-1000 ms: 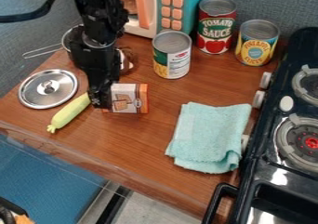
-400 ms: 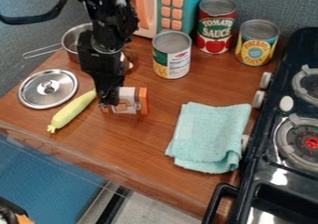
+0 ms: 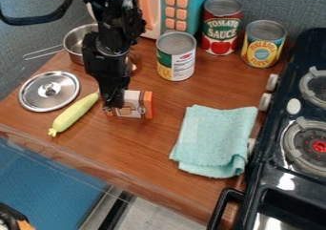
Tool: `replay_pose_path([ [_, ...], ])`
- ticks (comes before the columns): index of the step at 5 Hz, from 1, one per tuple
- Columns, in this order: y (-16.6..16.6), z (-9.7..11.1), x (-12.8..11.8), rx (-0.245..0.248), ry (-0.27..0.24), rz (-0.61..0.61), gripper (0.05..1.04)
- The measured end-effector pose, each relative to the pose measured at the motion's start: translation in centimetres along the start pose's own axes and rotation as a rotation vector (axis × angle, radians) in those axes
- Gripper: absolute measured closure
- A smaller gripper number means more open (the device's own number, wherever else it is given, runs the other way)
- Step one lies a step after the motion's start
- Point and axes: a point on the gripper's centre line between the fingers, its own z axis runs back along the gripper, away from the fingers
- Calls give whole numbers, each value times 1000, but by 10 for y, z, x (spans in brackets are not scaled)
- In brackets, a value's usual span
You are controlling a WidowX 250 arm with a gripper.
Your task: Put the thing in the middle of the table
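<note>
One box [image 3: 138, 105] still sits about where it was; whether the pincer [image 3: 114, 103] grips it, we cannot tell.

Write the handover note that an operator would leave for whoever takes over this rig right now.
Gripper: low at the left end of the orange-and-white box in the view; whether it grips the box can't be told.
Where things are: the box is on the wooden counter, between the yellow-green toy and the folded cloth.
Done: gripper is at the box, apparently the thing to place.
Left: judge whether its spot counts as the middle; if not, shift it, then back away.
</note>
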Motion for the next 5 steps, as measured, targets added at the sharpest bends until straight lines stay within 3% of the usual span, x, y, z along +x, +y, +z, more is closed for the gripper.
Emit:
replay_pose_path([
  [3, -25, 50, -3, -83, -75, -34, 755],
  [4, -33, 71, -22, -130, -160, -105, 755],
  [5, -30, 76, -40, -130, -325, -185, 755],
])
